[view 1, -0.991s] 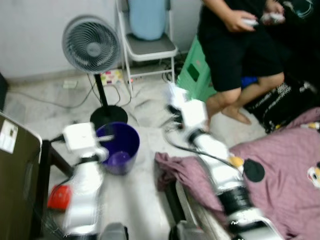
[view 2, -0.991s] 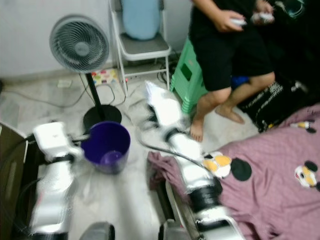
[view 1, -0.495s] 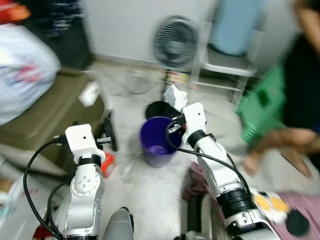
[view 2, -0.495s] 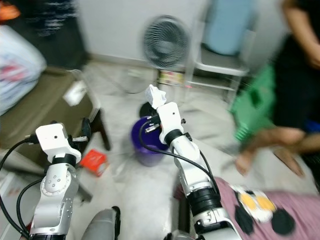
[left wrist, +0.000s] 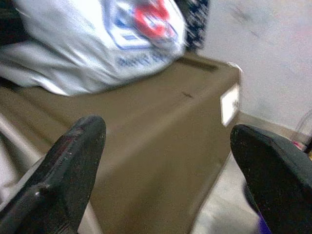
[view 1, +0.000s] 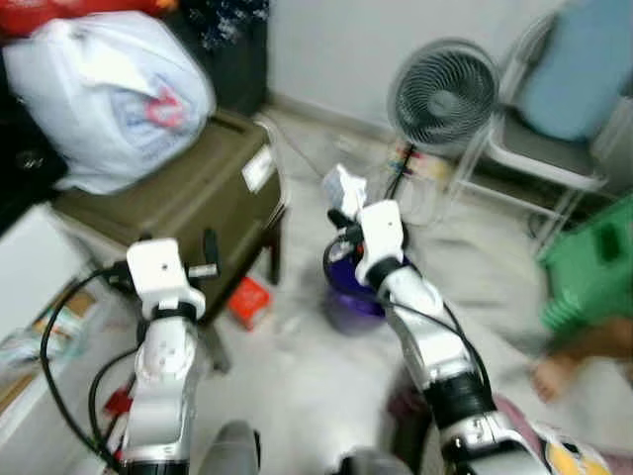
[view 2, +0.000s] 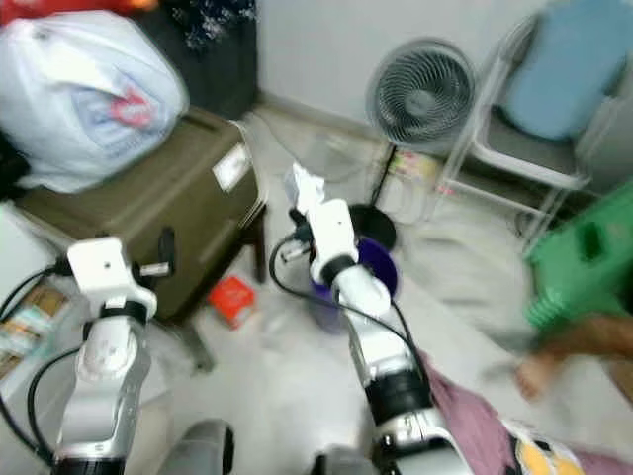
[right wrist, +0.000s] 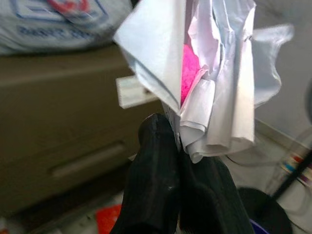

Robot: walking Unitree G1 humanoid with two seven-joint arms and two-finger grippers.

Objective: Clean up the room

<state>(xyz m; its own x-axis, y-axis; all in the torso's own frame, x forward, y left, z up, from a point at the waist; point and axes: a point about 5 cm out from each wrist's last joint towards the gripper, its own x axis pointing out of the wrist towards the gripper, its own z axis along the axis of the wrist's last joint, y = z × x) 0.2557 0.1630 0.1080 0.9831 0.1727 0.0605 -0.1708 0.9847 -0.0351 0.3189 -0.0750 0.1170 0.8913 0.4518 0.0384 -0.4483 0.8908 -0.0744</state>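
crumpled paper (right wrist: 204, 92) — pinched by right gripper (right wrist: 178, 141) | purple bin (view 1: 348, 292) below

No writing can be read. The white plastic bag (left wrist: 97, 44) on the brown case (left wrist: 161, 146) carries a red emblem and a line of blue print, both blurred. The white label (left wrist: 229, 103) on the case's end is blank to the eye.

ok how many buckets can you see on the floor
1. The purple bucket stands on the floor by the standing fan's base, partly hidden behind the right gripper, whose fingers pinch crumpled paper. Others may be hidden.
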